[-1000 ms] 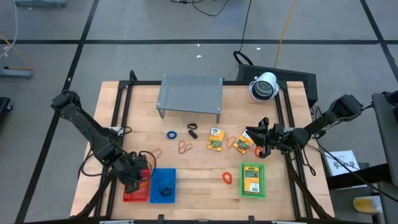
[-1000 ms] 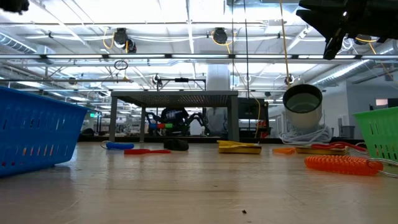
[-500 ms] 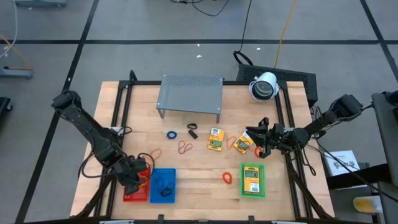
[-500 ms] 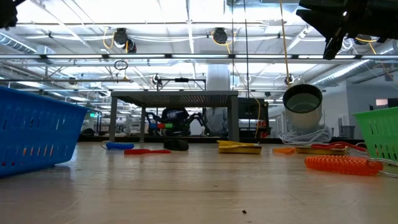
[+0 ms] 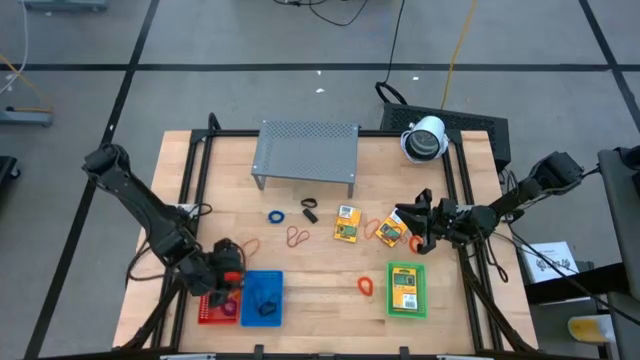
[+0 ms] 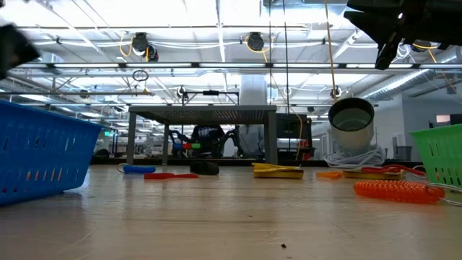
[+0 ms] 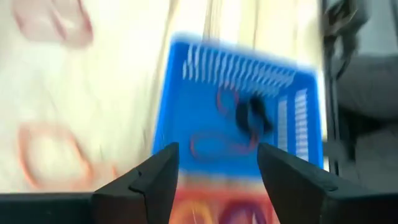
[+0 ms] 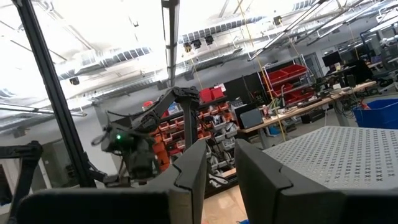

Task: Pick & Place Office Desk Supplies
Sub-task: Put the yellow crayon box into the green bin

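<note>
My left gripper (image 5: 227, 283) hangs open over the red basket (image 5: 208, 312), beside the blue basket (image 7: 239, 102), with nothing between its fingers (image 7: 217, 152). The blue basket holds a black clip (image 7: 252, 117) and red rubber bands (image 7: 221, 143). More bands lie in the red basket (image 7: 205, 211). On the table lie yellow-orange packets (image 5: 347, 224) (image 5: 390, 232), red rubber bands (image 5: 298, 237) (image 5: 247, 245), a blue ring (image 5: 275, 216), a black clip (image 5: 309, 210) and an orange loop (image 5: 366, 285). My right gripper (image 5: 408, 225) waits above the right-hand packet, tipped upward, its fingers (image 8: 219, 149) a narrow gap apart and bare.
A green basket (image 5: 405, 290) with a yellow packet inside stands at the near right. The grey perforated shelf (image 5: 306, 150) stands at the far middle, and a white round device (image 5: 424, 138) at the far right. Black frame rails run along both table sides.
My left gripper has turned about and tipped over the red basket; in the low view its dark shape has come down at the picture's left. The baskets and loose items lie where they were.
</note>
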